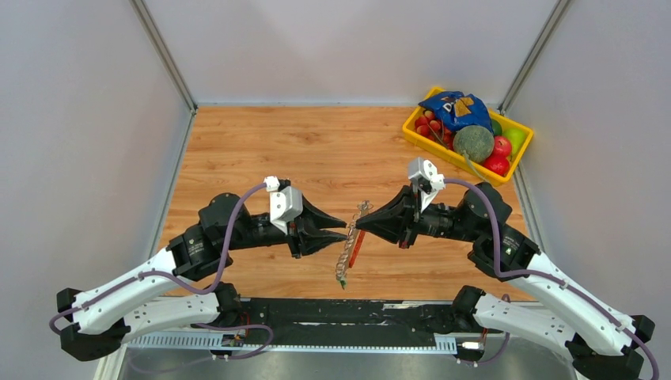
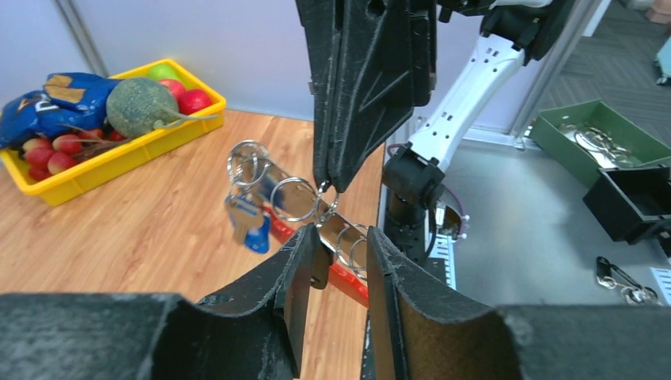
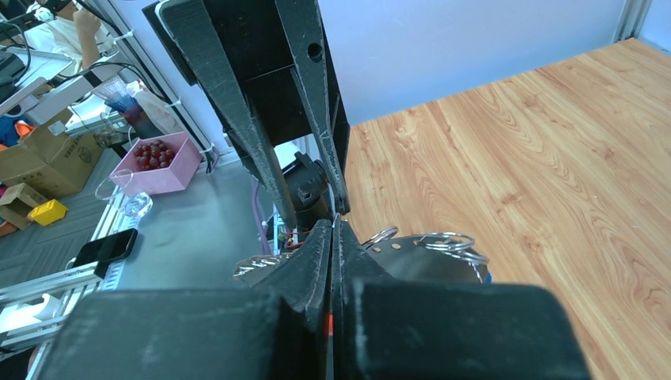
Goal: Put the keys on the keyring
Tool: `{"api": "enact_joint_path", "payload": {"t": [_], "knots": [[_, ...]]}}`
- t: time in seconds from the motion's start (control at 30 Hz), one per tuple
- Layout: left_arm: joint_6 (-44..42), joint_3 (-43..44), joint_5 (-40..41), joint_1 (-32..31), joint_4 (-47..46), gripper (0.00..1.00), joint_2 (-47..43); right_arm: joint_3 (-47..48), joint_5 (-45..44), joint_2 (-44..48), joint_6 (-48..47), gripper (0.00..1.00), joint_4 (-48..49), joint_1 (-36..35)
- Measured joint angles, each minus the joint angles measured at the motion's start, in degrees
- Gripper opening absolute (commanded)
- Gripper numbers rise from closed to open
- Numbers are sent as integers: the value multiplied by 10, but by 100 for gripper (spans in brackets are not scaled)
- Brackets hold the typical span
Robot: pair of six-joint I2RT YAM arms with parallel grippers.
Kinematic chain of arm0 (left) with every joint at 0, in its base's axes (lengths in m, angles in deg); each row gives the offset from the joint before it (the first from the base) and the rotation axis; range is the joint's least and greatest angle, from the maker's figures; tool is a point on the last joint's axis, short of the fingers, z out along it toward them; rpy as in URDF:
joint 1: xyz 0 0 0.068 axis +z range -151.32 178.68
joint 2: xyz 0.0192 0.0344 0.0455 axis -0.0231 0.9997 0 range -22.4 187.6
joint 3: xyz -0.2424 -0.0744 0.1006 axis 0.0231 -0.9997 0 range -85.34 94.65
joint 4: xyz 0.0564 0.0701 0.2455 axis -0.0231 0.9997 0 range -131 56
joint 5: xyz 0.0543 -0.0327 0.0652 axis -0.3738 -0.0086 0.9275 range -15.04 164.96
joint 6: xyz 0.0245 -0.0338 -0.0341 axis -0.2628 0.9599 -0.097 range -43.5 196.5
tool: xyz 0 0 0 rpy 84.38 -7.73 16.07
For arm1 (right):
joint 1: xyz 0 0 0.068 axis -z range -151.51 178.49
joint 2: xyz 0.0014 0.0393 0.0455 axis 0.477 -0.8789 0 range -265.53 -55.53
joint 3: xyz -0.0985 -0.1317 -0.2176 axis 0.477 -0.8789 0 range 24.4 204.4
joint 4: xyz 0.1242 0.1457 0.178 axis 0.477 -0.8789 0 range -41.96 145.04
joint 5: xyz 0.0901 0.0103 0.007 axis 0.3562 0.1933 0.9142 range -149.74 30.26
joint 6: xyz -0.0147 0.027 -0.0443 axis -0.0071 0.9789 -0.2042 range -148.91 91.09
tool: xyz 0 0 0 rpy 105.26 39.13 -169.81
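Left wrist: left gripper [image 2: 342,241] parted beside keyring [image 2: 346,228], which right gripper [image 2: 326,184] pinches.

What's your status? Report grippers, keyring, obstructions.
Left gripper open around keyring. Right gripper shut on keyring, holding it off the table. Blue key hanging at a ring. Fruit tray well clear.

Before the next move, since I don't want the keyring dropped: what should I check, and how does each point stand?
1. Right gripper shut on the grey and red keyring with silver rings: ok.
2. Left gripper jaws apart, not clamping: ok.
3. Small blue-headed key hanging from a ring: ok.
4. Black-headed key on a ring: cannot tell, not visible.
5. Yellow plastic fruit tray clear of both arms: ok.
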State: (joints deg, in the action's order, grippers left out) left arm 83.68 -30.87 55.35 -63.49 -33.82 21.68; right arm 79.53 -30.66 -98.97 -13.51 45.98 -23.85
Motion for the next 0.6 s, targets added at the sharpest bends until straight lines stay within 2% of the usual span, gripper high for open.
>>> {"api": "enact_joint_path", "payload": {"t": [0.3,0.6], "knots": [[2,-7,-29,0,-31,42,3,0,23,1,-5,0,0,0],[2,-7,-42,0,-37,40,18,0,46,3,-5,0,6,-1]]}}
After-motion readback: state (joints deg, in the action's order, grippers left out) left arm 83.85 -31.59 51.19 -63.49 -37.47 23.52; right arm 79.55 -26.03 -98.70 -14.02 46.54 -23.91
